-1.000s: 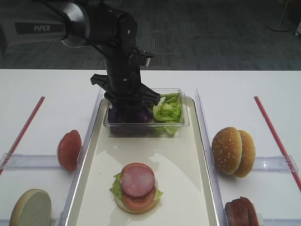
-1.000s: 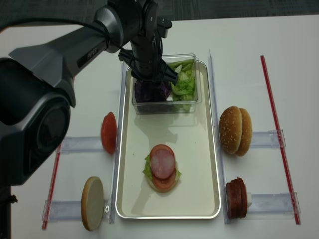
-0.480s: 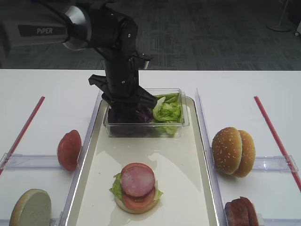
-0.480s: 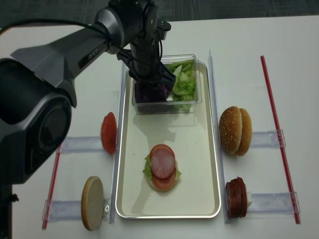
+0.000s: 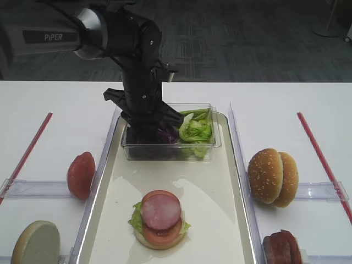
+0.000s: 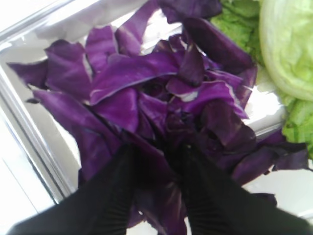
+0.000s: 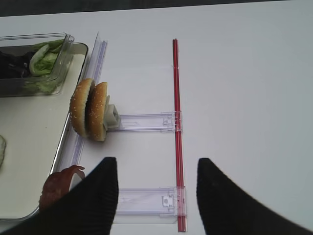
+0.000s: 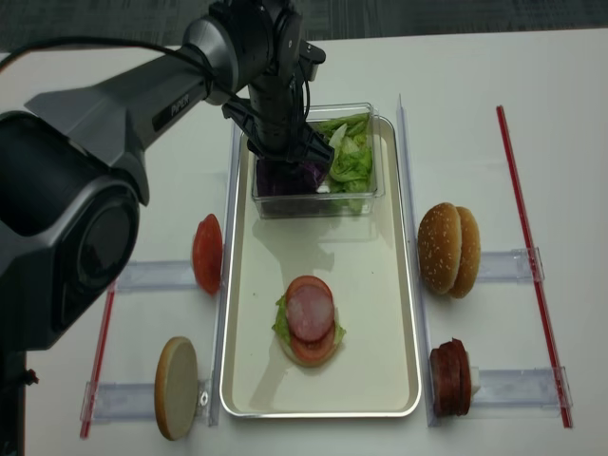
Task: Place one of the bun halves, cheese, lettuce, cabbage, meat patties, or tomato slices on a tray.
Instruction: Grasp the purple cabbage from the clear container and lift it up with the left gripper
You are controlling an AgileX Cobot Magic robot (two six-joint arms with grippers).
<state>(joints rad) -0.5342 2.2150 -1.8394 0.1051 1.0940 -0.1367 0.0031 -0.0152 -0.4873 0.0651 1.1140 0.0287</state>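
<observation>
On the table's left edge, a pale-faced bun half (image 5: 36,242) stands in its clear holder near the front corner, and a tomato slice (image 5: 81,175) stands in the holder behind it, just beside the tray's left rim.

The tray (image 5: 209,220) runs front to back down the middle of the table. Near its front end sits a started stack (image 5: 160,219): bun base, lettuce, tomato, a pink meat slice on top. Across its far end lies a clear plastic box (image 5: 168,148) with purple cabbage (image 6: 146,98) in its left half and lettuce (image 5: 196,129) in its right.

The left gripper (image 6: 159,196) is down inside the box's left half, pointing straight into the cabbage. Its two fingers stand a little apart with purple shreds between and around the tips; whether they grip any yet, I cannot tell. The heap lies directly under and ahead of the jaws, with no clear long axis.

Off the tray's right rim stand two sesame bun halves (image 5: 272,177) and, nearer the front, meat patties (image 5: 281,247). The right gripper (image 7: 156,196) hangs over the table's right part, jaws wide apart and empty, well away from the cabbage.
</observation>
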